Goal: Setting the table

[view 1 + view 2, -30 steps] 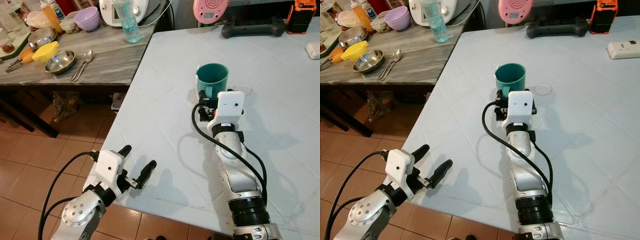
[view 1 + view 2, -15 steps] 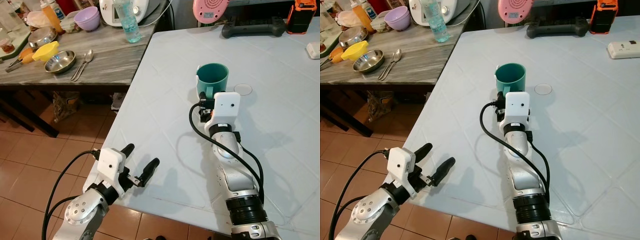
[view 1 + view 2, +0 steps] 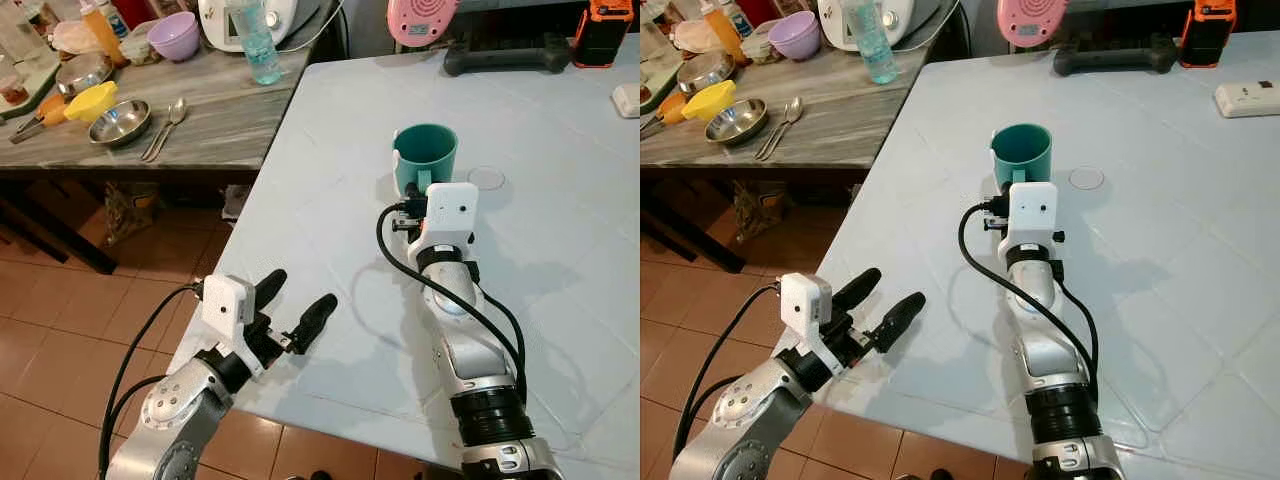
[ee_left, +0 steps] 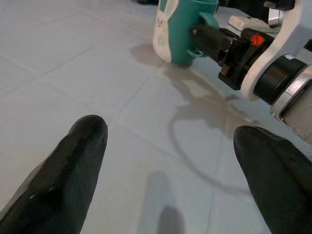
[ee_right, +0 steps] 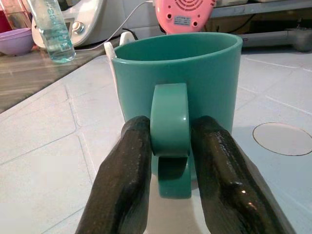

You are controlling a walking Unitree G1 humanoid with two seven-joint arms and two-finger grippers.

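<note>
A teal mug (image 3: 425, 155) stands upright on the pale blue table (image 3: 330, 200), its handle turned toward me. My right gripper (image 5: 169, 126) is shut on that handle, one black finger (image 5: 124, 180) on each side of it. The white wrist box (image 3: 450, 205) hides the fingers in the head views. My left gripper (image 3: 295, 305) hovers open over the table's near left edge, with nothing between its fingers (image 4: 73, 165). From the left wrist the mug (image 4: 180, 29) and the right wrist stand ahead.
A wooden side counter (image 3: 220, 110) on the left carries a steel bowl (image 3: 120, 123), spoons (image 3: 165, 128), a purple bowl (image 3: 174, 36) and a water bottle (image 3: 258, 45). A pink fan (image 3: 422, 18), a black device (image 3: 510, 50) and a white remote (image 3: 628, 100) line the table's far side.
My left gripper has risen and moved forward and right over the table's edge. The right wrist has edged slightly left at the mug, which stays in place.
</note>
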